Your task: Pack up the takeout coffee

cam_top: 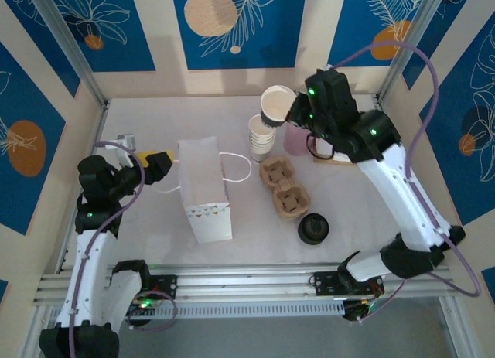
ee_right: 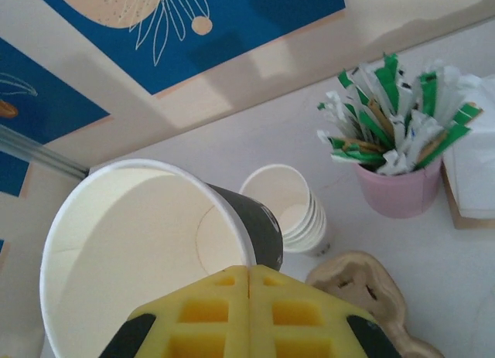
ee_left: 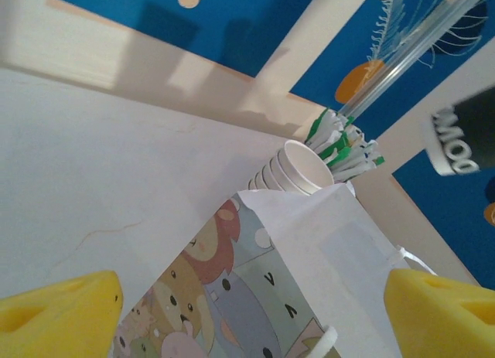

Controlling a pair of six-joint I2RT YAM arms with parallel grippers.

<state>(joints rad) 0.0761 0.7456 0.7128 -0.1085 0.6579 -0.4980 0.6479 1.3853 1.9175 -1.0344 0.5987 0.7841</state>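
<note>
Now your right gripper [ee_right: 249, 296] pinches a cup [ee_right: 131, 234] by its rim; next, seat it in the carrier [cam_top: 284, 188]. Your left gripper [ee_left: 251, 296] stands open.

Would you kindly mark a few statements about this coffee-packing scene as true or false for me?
1. The right fingers are shut on the wall of a black paper cup with a white inside. True.
2. The brown pulp cup carrier already holds a cup. False: its wells are empty.
3. The left fingers stand open near the white paper bag. True.
4. The round black lid sits on the stack of white paper cups. False: it lies on the table beside the carrier.
5. The pink cup is empty. False: it holds stirrers and packets.
</note>
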